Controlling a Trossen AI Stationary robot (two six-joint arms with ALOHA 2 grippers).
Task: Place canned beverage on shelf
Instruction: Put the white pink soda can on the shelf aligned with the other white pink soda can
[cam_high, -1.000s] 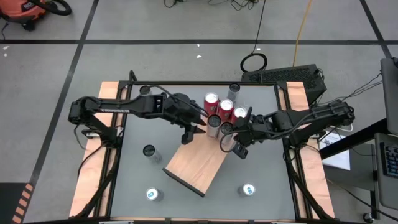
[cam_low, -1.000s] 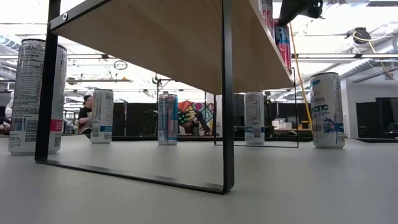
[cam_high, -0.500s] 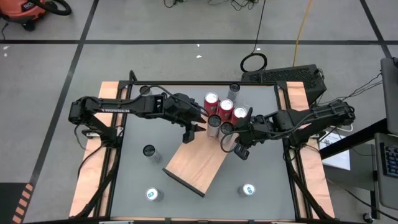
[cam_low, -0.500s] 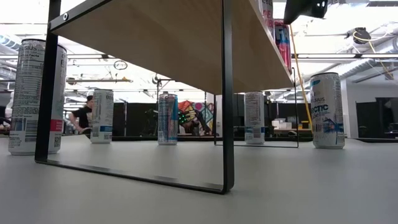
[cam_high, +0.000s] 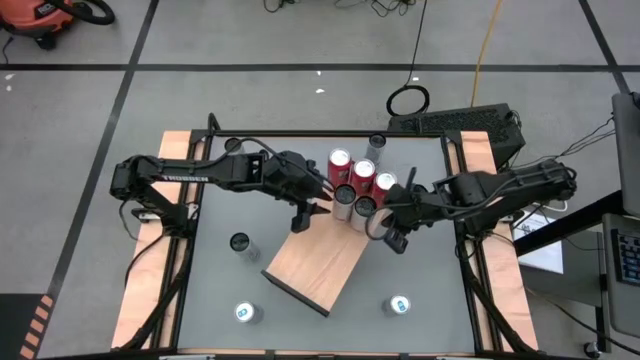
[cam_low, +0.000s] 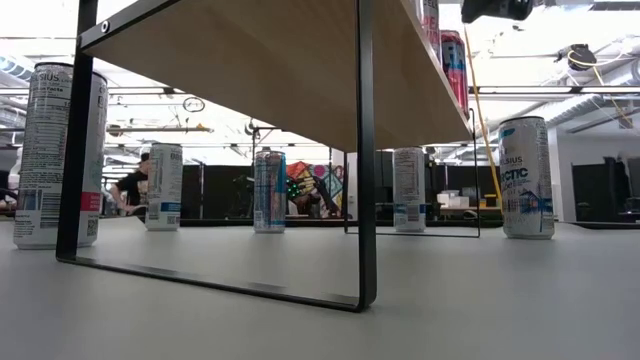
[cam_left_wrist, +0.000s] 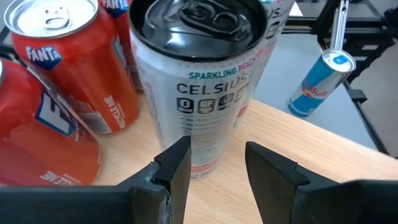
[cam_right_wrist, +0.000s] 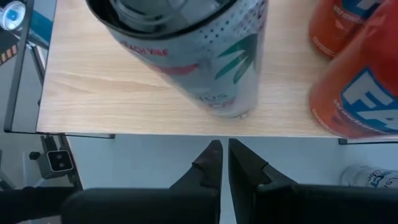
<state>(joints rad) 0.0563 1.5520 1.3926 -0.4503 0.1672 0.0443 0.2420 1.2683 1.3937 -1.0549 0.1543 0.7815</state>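
The shelf (cam_high: 318, 262) is standing mid-table, carrying a cluster of cans at its far end. The left gripper (cam_left_wrist: 214, 163) is hovering partly spread, empty, just short of a white Celsius can (cam_left_wrist: 202, 74). The right gripper (cam_right_wrist: 221, 160) is hanging pinched together, empty, beside the shelf edge.

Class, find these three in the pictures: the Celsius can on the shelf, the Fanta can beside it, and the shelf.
Celsius can (cam_left_wrist: 208, 99), left wrist view, label.
Fanta can (cam_left_wrist: 87, 74), left wrist view, orange side.
Shelf (cam_high: 325, 265), high view, bare wood.

R gripper (cam_high: 392, 238) backed off a bit from the can cluster (cam_high: 356, 187) on the shelf (cam_high: 318, 262), twd table's R edge.
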